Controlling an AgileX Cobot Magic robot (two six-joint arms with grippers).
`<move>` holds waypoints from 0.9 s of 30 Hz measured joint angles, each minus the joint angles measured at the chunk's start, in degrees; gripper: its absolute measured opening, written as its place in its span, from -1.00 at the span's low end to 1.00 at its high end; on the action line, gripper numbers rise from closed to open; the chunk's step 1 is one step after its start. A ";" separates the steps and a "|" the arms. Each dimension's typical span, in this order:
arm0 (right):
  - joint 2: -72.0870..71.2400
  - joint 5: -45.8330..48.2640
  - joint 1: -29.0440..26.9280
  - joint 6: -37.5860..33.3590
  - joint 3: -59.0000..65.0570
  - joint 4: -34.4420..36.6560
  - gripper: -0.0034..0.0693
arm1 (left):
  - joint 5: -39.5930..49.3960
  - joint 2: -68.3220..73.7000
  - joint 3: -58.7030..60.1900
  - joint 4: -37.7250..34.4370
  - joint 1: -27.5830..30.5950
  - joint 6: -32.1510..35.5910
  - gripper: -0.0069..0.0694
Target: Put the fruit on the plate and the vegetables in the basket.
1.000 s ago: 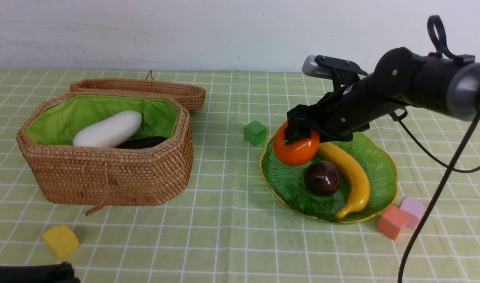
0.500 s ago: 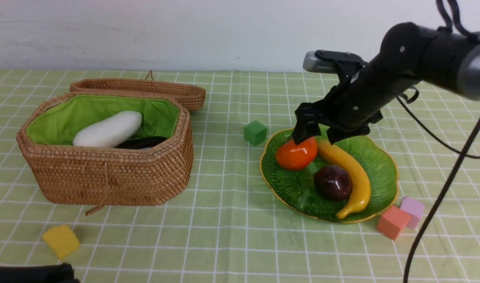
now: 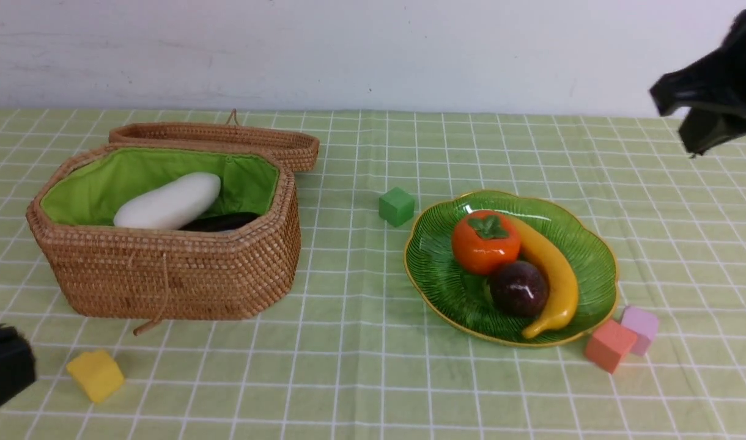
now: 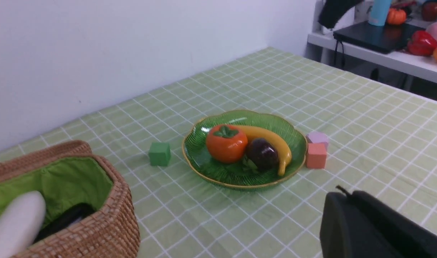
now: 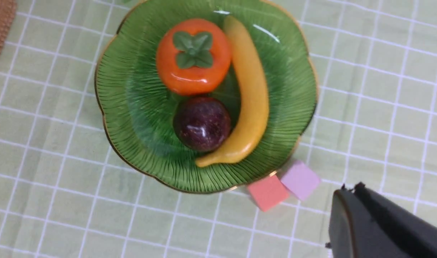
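The green ribbed plate (image 3: 440,269) holds the fruit: an orange persimmon (image 3: 485,241), a yellow banana (image 3: 553,272) and a dark-purple mangosteen (image 3: 518,288), all touching one another. The wicker basket (image 3: 165,281) at the left stands open, with a white radish (image 3: 168,200) lying over a dark eggplant (image 3: 221,221). My right gripper (image 3: 666,101) hangs high at the far right, shut and empty, well clear of the plate (image 5: 132,107). Low at the near left corner, my left gripper (image 3: 9,360) is shut with nothing in it.
The basket's lid (image 3: 226,137) lies open behind it. Foam cubes sit on the checked cloth: green (image 3: 397,206) beside the plate, yellow (image 3: 95,374) near the front left, salmon (image 3: 609,345) and lilac (image 3: 640,329) against the plate's front right rim.
My right gripper released the persimmon onto the plate, then rose and drew back to the upper right and shut. The persimmon settled upright against the mangosteen. The left gripper edged further into view.
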 joint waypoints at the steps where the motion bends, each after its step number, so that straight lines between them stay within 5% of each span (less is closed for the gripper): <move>1: -3.33 0.12 -0.03 0.47 2.02 -0.26 -0.94 | -0.24 -2.01 0.00 0.77 0.00 -0.66 -0.85; 13: -38.39 1.19 -0.03 8.06 32.84 0.69 -0.93 | -2.49 -17.97 6.48 2.22 0.00 -9.10 -0.85; 27: -61.52 -7.79 -0.07 14.49 59.56 1.17 -0.89 | -22.69 -18.70 26.84 2.22 0.00 -10.56 -0.85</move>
